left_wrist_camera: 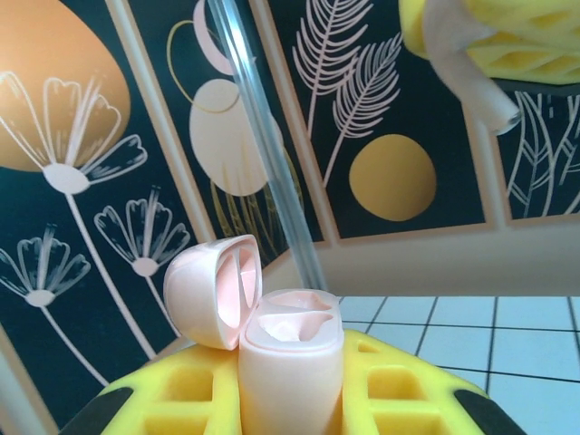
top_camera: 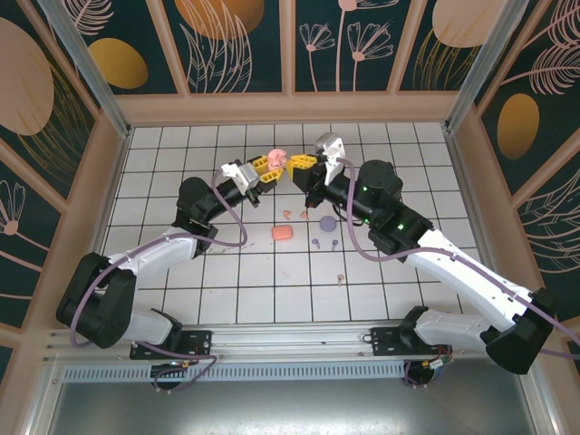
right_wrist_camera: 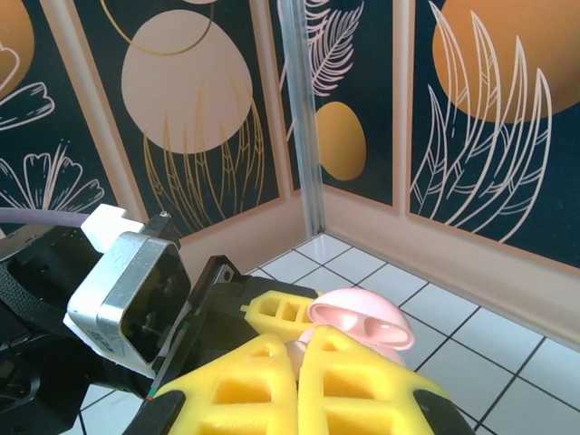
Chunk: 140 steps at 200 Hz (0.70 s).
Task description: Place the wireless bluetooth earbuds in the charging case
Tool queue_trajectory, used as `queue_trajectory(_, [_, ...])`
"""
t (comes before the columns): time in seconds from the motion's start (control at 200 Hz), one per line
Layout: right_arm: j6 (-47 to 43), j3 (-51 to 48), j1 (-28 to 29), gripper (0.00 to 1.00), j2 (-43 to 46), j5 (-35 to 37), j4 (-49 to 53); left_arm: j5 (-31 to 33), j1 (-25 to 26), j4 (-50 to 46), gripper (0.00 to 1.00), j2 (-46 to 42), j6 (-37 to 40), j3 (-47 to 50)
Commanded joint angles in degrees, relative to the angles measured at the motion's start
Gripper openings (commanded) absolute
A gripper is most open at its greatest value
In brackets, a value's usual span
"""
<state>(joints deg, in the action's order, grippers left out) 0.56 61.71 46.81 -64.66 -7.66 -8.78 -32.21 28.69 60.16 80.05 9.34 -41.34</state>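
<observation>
**Left gripper** [top_camera: 266, 168] — you have its yellow fingers clamped on the pale pink charging case [left_wrist_camera: 290, 381]. The case is held upright above the tiled table [top_camera: 181, 299], toward the far wall. Its lid [left_wrist_camera: 207, 290] is hinged open and tipped to the left in the left wrist view, and the moulded wells face up.

**Right gripper** [top_camera: 301, 166] — your fingers here are pressed together, pinching a pale pink earbud [left_wrist_camera: 473, 83]. Its stem juts out from the pads. In the left wrist view it sits above and to the right of the open case, not touching it. From above, the two grippers meet tip to tip with the case between them.

**Loose stock on the table, nearer the arm bases than the grippers:**
- two coral-red earbuds [top_camera: 295, 214], side by side
- a coral-red case [top_camera: 283, 233], just below them
- a purple case [top_camera: 324, 222], to its right
- two purple earbuds [top_camera: 325, 243], near the purple case
- a second pale pink earbud [top_camera: 340, 279], lying alone and closest to the bases
</observation>
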Motion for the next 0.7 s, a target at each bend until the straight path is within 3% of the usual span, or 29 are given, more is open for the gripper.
queue_trajectory(0.0, [1.10, -1.19, -0.40, 0.00, 1.30, -2.14, -5.28, 1.46, 0.23, 3.65, 0.00, -1.63, 2.74, 0.28])
queue_trajectory(0.696, [3.13, -4.36, -0.66, 0.00, -3.65, -1.65, -17.62, -3.76, 0.58, 2.78, 0.00, -2.17, -2.73, -1.98])
